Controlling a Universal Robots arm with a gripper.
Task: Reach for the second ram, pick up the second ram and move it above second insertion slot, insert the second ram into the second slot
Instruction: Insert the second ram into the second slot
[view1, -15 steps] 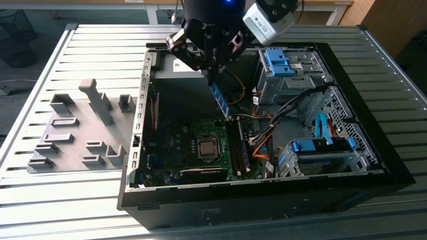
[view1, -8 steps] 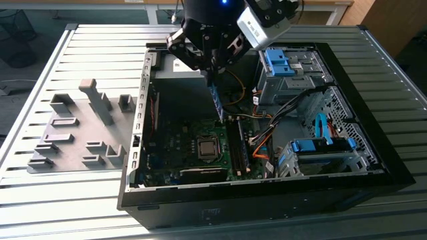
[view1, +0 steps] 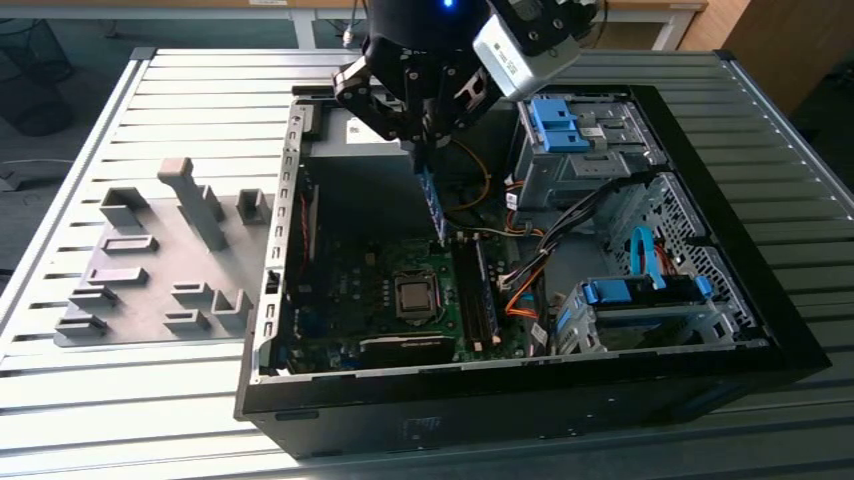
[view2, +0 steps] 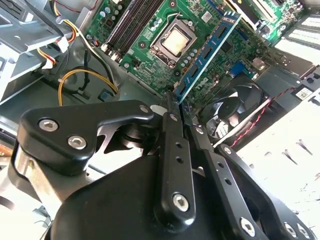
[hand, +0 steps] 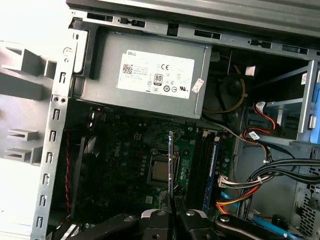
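So the gripper (view1: 430, 150) has its jaws clamped on the second ram (view1: 431, 205), pinching the top edge so the stick hangs down edge-on over the open PC case (view1: 747, 330), its lower end just above the motherboard (view1: 360, 290) near the memory slots (view1: 470, 290). In the second wrist view the blue-green stick (view2: 207, 52) runs out from between the fingers (view2: 172, 130) with its dark chips showing, but the end inside the jaws is hidden by the black linkage. In the first wrist view it's just a thin sliver (hand: 171, 165) seen edge-on, so you can't make out any chips there. One stick already sits in a slot (hand: 216, 170) beside the bare ones. The CPU socket (hand: 161, 171) is easy to spot. The power supply (hand: 150, 75) has a white sticker (hand: 156, 75) with print on it, mostly too small to read. Cables (hand: 260, 185) on one side are partly cut off at the picture's edge. On the slatted worktop (view1: 134, 390) at the exterior view's left sits a grey fixture tray (view1: 160, 260).
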